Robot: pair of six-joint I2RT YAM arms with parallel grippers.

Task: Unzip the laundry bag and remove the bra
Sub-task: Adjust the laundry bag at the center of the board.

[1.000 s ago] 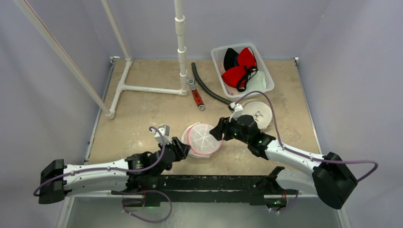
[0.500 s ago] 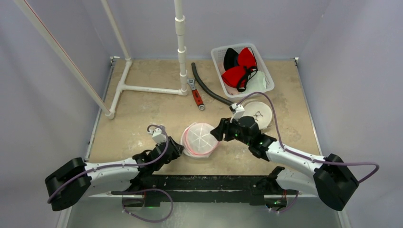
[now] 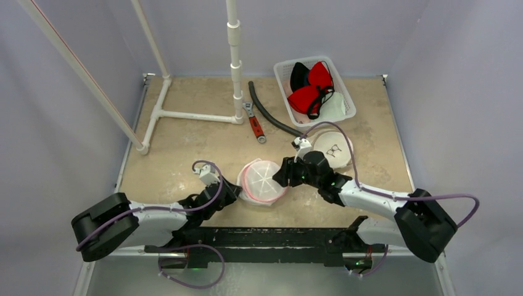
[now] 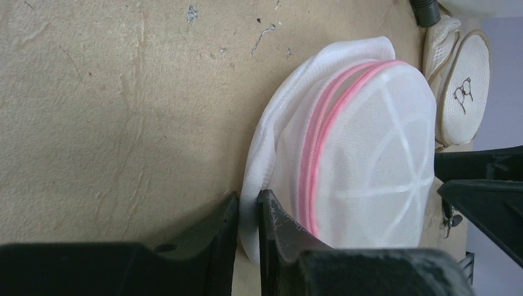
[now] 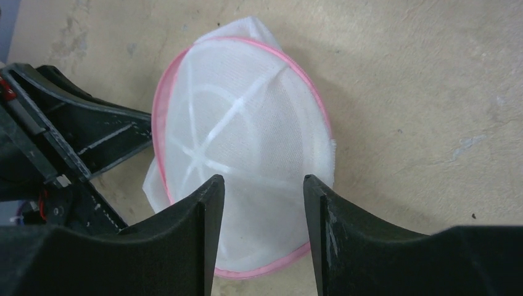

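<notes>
Left wrist: pinching the white edge of the laundry bag (image 4: pixel 370 154) with the left gripper (image 4: pixel 248 206). Straddling its pink-rimmed dome with the right gripper (image 5: pixel 262 185), spread apart.

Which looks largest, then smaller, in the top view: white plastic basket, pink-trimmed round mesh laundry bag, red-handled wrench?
1. white plastic basket
2. pink-trimmed round mesh laundry bag
3. red-handled wrench, clearly smallest

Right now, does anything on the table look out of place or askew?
A red wrench and black hose lie by the pipe rack, odd beside laundry. The laundry bag has loose white mesh bulging past its pink zipper.
</notes>
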